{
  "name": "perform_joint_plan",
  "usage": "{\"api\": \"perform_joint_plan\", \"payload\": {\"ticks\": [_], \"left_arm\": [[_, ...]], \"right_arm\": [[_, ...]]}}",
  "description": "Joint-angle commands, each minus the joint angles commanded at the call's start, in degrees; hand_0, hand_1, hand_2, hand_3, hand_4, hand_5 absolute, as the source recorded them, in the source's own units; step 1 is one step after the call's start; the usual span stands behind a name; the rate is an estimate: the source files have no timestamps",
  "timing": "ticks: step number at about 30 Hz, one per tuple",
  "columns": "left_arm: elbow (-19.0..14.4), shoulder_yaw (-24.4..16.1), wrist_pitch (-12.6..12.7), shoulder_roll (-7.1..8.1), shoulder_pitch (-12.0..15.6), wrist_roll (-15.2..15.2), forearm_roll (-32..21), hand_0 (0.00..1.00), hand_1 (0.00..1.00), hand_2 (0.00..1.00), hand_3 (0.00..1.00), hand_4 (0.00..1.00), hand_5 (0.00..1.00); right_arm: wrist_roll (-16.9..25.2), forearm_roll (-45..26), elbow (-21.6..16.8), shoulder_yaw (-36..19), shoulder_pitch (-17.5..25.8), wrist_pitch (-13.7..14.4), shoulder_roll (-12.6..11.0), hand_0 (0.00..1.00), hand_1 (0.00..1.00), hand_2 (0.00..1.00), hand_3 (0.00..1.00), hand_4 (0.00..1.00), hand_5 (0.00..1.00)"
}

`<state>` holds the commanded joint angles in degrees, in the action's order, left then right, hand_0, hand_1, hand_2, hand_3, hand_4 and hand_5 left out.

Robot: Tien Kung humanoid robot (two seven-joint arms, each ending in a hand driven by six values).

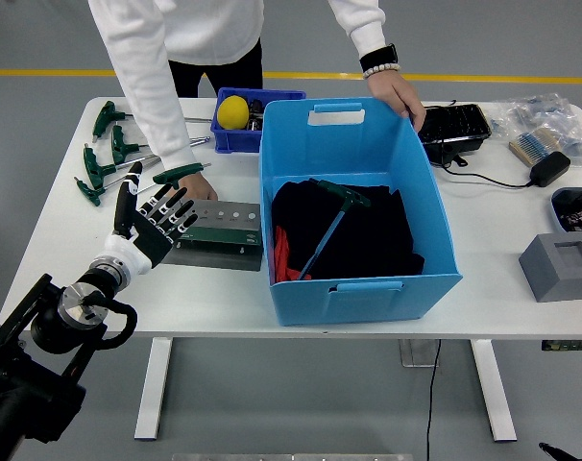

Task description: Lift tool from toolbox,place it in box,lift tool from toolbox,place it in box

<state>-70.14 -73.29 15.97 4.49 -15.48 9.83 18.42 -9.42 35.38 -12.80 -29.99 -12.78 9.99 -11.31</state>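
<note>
My left hand (155, 223): black and white fingers. Toolbox (219, 225): dark green on grey base. Tool handles (101, 165): green. Box (353, 206): light blue, black cloth (377, 235) inside, something red (282, 257), maybe plastic. Table (483, 259): white.

The white counter (224, 288) carries a large blue box (353, 206) in the middle and a grey-green toolbox (219, 230) to its left. Green T-handled tools (109, 158) lie at the far left corner, a small blue bin (243, 130) behind, a grey block (558, 266) at right.
</note>
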Motion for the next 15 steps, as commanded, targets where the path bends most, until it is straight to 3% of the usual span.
{"api": "perform_joint_plan", "payload": {"ticks": [1, 13, 14, 15], "left_arm": [[0.22, 0.18, -0.05, 0.01, -0.28, -0.03, -0.11, 0.364, 0.519, 0.654, 0.9, 0.928, 0.883], [1.78, 2.36, -0.38, -0.42, -2.23, -0.21, -0.81, 0.372, 0.532, 0.657, 0.885, 0.92, 0.876], [1.8, 2.44, -0.26, -0.46, -2.47, -0.45, -1.06, 0.409, 0.554, 0.694, 0.792, 0.916, 0.861], [1.8, 2.52, -0.21, -0.46, -2.65, -0.68, -1.29, 0.409, 0.554, 0.694, 0.792, 0.916, 0.861]], "right_arm": [[0.01, -0.08, -0.01, 0.06, -0.02, 0.0, -0.02, 0.619, 0.591, 0.655, 0.548, 0.787, 0.655], [0.02, -0.25, -0.06, 0.21, -0.17, 0.03, -0.11, 0.62, 0.591, 0.656, 0.548, 0.787, 0.655], [0.03, -0.31, -0.07, 0.25, -0.18, 0.03, -0.14, 0.618, 0.591, 0.656, 0.548, 0.787, 0.655], [0.04, -0.34, -0.07, 0.26, -0.18, 0.06, -0.14, 0.618, 0.591, 0.656, 0.548, 0.787, 0.655]]}}
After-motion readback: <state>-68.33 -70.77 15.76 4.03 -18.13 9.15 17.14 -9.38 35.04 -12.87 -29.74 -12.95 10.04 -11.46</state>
